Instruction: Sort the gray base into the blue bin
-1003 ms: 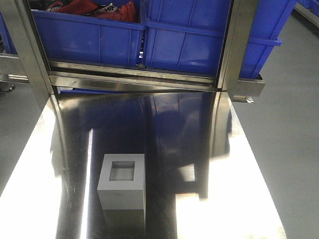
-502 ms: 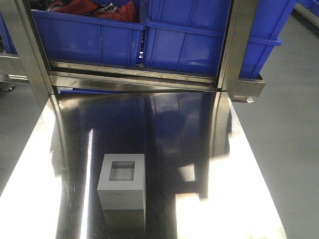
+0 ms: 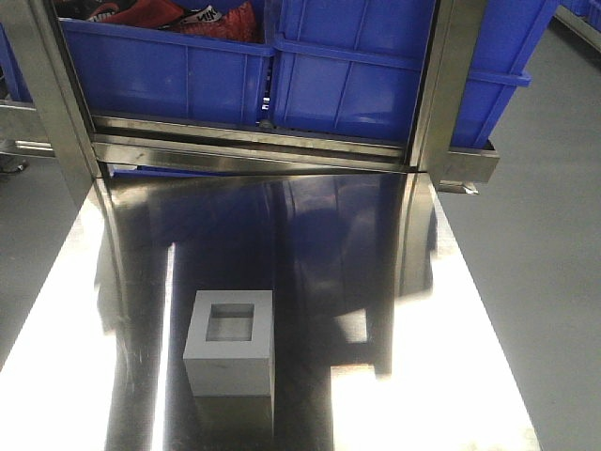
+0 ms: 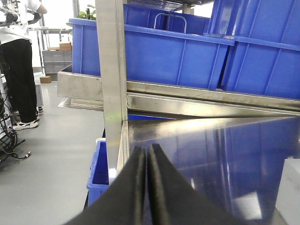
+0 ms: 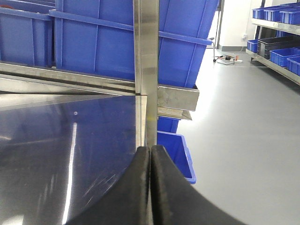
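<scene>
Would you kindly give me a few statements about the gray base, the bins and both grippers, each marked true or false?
1. The gray base stands on the steel table with its square recess facing up. True.
2. The left gripper is open. False: its jaws are pressed together with nothing between them.
3. Of the two blue bins beyond the table's far edge, the left one holds red items. True.
4. The gray base already lies in one of the blue bins. False: it is on the table, well apart from them.
5. The right gripper is shut. True.
</scene>
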`<state>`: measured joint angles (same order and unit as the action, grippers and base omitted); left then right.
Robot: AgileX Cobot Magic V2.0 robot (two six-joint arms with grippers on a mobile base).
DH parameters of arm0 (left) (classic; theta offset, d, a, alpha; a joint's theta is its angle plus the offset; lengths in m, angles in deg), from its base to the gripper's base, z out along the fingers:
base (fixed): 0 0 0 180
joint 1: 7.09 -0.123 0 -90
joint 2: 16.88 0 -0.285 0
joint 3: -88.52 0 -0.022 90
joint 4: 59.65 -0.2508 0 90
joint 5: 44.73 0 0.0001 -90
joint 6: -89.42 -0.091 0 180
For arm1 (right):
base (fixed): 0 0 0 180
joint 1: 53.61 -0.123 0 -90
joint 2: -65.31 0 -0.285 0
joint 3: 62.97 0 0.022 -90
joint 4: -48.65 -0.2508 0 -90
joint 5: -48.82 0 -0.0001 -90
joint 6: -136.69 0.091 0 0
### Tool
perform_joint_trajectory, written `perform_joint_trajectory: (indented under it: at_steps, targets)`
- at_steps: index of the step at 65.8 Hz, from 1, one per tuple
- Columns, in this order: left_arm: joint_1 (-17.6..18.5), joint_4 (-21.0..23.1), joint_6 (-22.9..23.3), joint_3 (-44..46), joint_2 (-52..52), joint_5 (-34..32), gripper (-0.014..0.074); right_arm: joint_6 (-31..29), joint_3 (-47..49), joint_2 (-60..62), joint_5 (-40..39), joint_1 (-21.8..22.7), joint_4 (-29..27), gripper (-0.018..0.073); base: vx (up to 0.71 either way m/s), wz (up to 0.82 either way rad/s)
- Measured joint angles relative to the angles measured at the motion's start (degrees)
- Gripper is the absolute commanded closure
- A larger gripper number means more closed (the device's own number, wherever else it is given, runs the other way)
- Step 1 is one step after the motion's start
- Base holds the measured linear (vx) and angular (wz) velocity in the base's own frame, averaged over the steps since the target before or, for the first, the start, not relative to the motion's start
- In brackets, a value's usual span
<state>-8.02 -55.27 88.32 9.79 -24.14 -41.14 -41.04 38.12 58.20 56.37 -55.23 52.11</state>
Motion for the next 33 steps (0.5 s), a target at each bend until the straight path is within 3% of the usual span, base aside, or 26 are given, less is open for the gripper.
perform_joint_trajectory:
  at_steps: [33]
  targets:
    - [0.0, 0.0, -0.1, 0.5, 0.0, -0.4, 0.0602, 0.0, 0.0, 0.0, 0.0, 0.0, 0.0, 0.0568, 0.0, 0.0]
